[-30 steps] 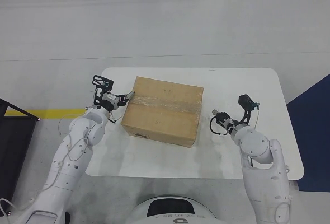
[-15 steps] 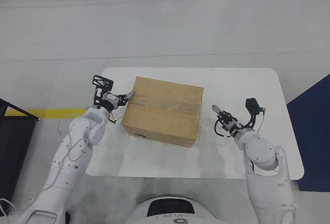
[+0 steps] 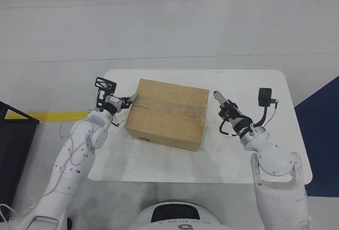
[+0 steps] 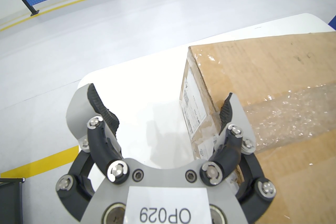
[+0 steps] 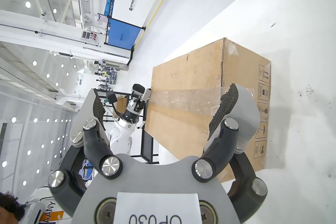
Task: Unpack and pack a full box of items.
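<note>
A closed brown cardboard box (image 3: 166, 114) sealed with clear tape (image 3: 169, 105) along its top sits in the middle of the white table (image 3: 250, 161). My left gripper (image 3: 130, 100) is open at the box's left end. One fingertip (image 4: 226, 109) is against the taped top edge of the box (image 4: 275, 83), the other (image 4: 101, 104) hangs over bare table. My right gripper (image 3: 218, 96) is open just off the box's right end. In the right wrist view it (image 5: 162, 104) spans the taped seam of the box (image 5: 183, 78), with the left gripper (image 5: 140, 96) beyond.
White labels (image 4: 193, 109) cover the box's left end and printed handling marks (image 5: 262, 114) its right end. A black rack (image 3: 3, 144) stands off the table's left side and a blue panel (image 3: 330, 132) off its right. Bare table lies in front and right of the box.
My right gripper has swung away from the table's middle right toward the far side and now points at the box's right end. The left arm and the box have not moved.
</note>
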Controlling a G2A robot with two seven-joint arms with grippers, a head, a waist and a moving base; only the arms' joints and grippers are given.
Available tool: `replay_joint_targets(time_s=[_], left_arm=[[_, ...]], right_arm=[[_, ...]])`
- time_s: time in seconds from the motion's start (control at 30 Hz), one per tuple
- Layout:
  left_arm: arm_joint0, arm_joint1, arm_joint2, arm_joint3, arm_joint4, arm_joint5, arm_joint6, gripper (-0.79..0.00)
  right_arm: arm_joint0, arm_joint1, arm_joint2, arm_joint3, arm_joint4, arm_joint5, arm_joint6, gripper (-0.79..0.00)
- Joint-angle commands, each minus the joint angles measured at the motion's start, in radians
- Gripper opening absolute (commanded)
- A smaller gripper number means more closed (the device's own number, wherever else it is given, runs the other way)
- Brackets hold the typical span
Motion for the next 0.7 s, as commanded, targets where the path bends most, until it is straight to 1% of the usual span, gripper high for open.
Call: replay_joint_targets(time_s=[0.0,0.07,0.1,0.13,0.17,0.27,0.37,0.43,0.53,0.67], left_arm=[[0.000,0.000,0.000,0.000,0.000,0.000,0.000,0.000],[0.000,0.000,0.000,0.000,0.000,0.000,0.000,0.000],[0.000,0.000,0.000,0.000,0.000,0.000,0.000,0.000],[0.000,0.000,0.000,0.000,0.000,0.000,0.000,0.000],[0.000,0.000,0.000,0.000,0.000,0.000,0.000,0.000],[0.000,0.000,0.000,0.000,0.000,0.000,0.000,0.000],[0.000,0.000,0.000,0.000,0.000,0.000,0.000,0.000],[0.000,0.000,0.000,0.000,0.000,0.000,0.000,0.000],[0.000,0.000,0.000,0.000,0.000,0.000,0.000,0.000],[0.000,0.000,0.000,0.000,0.000,0.000,0.000,0.000]], right_arm=[[0.000,0.000,0.000,0.000,0.000,0.000,0.000,0.000],[0.013,-0.005,-0.016,0.006,0.060,-0.006,-0.044,0.000],[0.037,-0.004,-0.055,0.020,0.054,-0.020,-0.022,0.000],[0.072,-0.002,-0.105,0.051,0.014,-0.025,0.021,0.000],[0.121,-0.003,-0.154,0.086,-0.018,-0.013,0.038,0.000],[0.286,-0.016,-0.307,0.222,-0.032,0.015,0.063,0.000],[0.412,-0.037,-0.452,0.345,-0.033,0.057,0.053,0.000],[0.479,-0.052,-0.514,0.420,-0.001,0.070,0.034,0.000],[0.550,-0.073,-0.585,0.514,0.054,0.062,0.000,0.000],[0.615,-0.100,-0.636,0.618,0.146,0.041,-0.073,0.000]])
